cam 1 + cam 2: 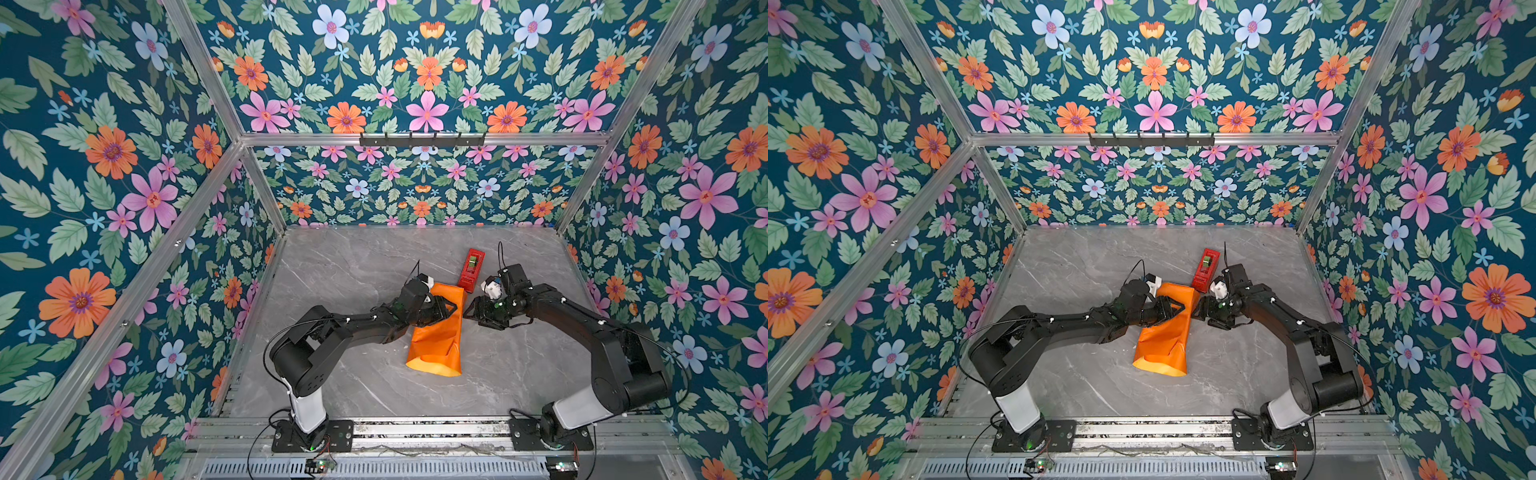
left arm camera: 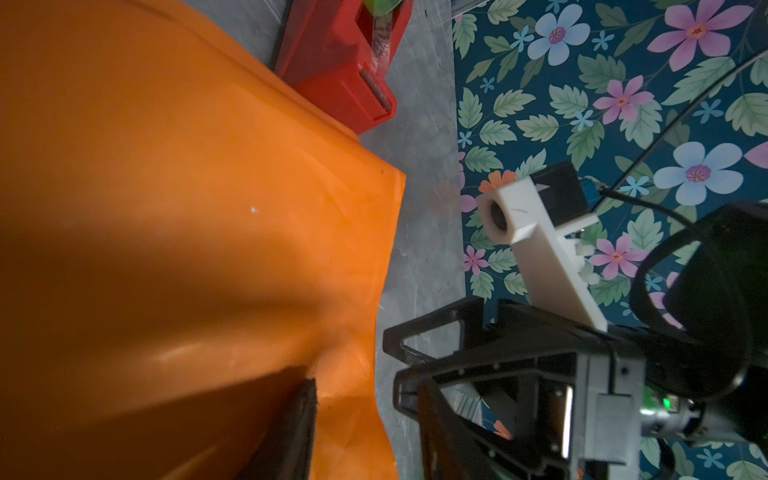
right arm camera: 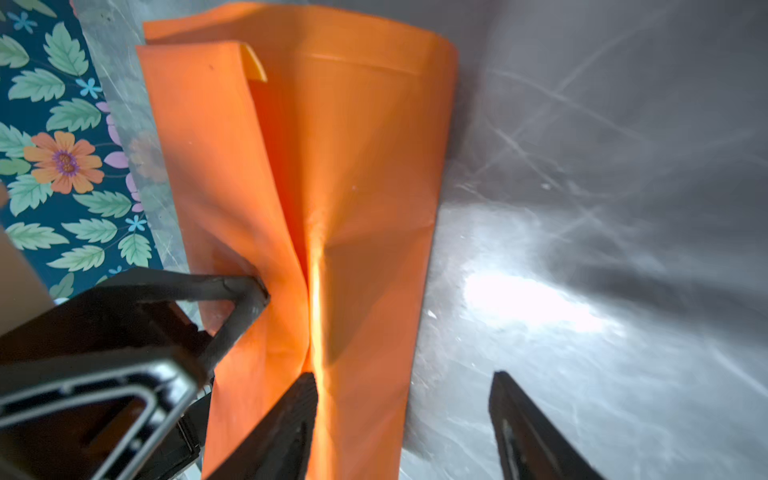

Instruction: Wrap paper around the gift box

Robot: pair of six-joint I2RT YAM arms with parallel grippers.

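Tabletop of grey marble within floral walls leaves me open room outside each gripper; the paper, folded into a tube, lies under my left gripper and beside my right gripper, whose jaws stand wide, gripping nothing. Only the right wrist view shows one left finger pressing the overlap, though I cannot tell whether that gripper grips; the left wrist view shows the red tape dispenser by the paper's corner

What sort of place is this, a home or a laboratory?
Probably a robot test cell, not a home: two arms bolted to a rail, an aluminium frame holding flowered wall panels, and a table with orange paper and a tape dispenser.
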